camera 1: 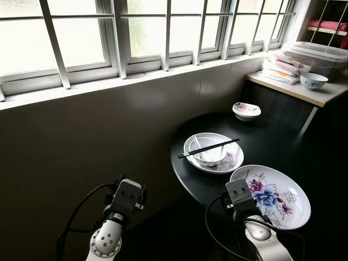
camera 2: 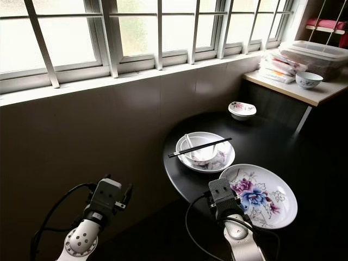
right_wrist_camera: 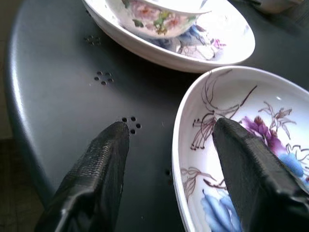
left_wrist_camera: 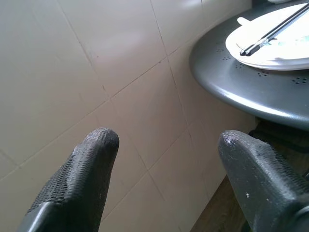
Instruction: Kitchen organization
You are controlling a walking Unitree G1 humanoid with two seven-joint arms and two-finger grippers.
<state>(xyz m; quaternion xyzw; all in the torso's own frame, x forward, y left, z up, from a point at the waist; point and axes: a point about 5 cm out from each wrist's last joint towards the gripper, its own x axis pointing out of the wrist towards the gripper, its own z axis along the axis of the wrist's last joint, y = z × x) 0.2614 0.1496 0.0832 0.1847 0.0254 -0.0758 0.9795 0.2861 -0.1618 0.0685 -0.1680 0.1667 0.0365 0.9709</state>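
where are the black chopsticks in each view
Left eye view: chopsticks lying across the bowl at the middle.
Right eye view: same, across the bowl, just right of centre.
Left wrist view: top right corner, on the white plate.
Right wrist view: not in it.
Shared landmark: the round black table.

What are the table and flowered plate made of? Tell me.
Table: looks like dark painted metal, matte, with small clusters of punched holes. Flowered plate: glossy white with printed blossoms and window glints; ceramic or melamine, can't tell which.
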